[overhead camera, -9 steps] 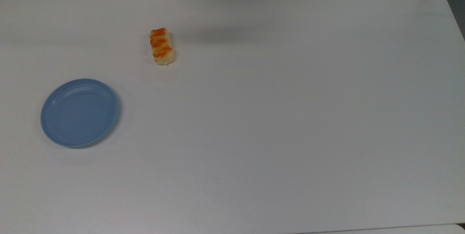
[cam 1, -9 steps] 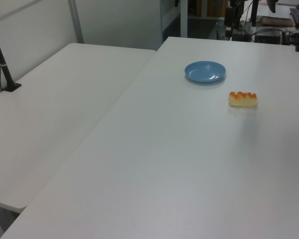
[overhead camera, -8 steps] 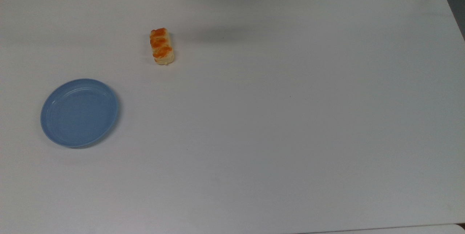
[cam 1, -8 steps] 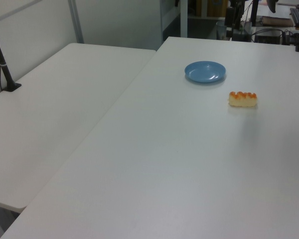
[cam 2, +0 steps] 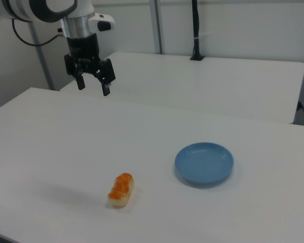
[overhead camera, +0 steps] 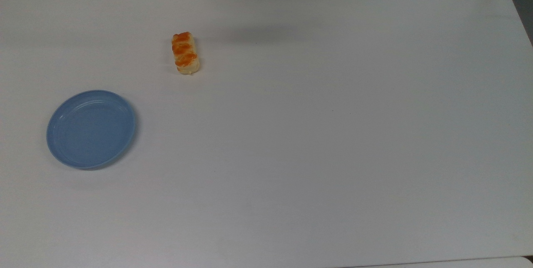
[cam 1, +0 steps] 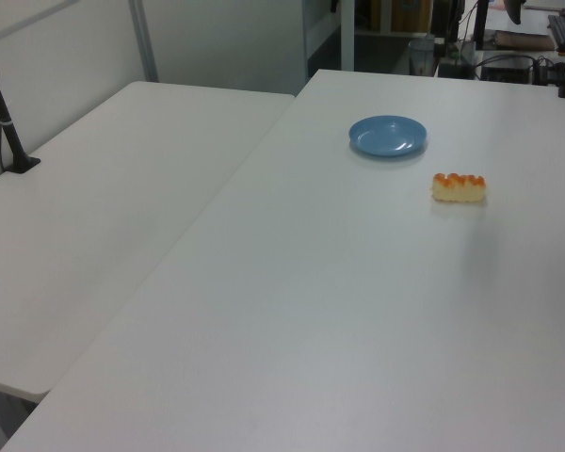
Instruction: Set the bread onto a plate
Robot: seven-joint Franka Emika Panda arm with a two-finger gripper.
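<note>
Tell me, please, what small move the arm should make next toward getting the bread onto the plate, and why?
Probably bring the pincer over the bread and start lowering. The pincer hangs open, high above the table and well away from the bread, holding nothing. The bread lies flat on the table, apart from the plate, which has nothing on it, so nothing can be carried until the bread is grasped.

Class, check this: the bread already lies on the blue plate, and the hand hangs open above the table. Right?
Not quite. The bread lies on the table, apart from the empty blue plate, as the right view shows. The hand does hang open above the table.
</note>
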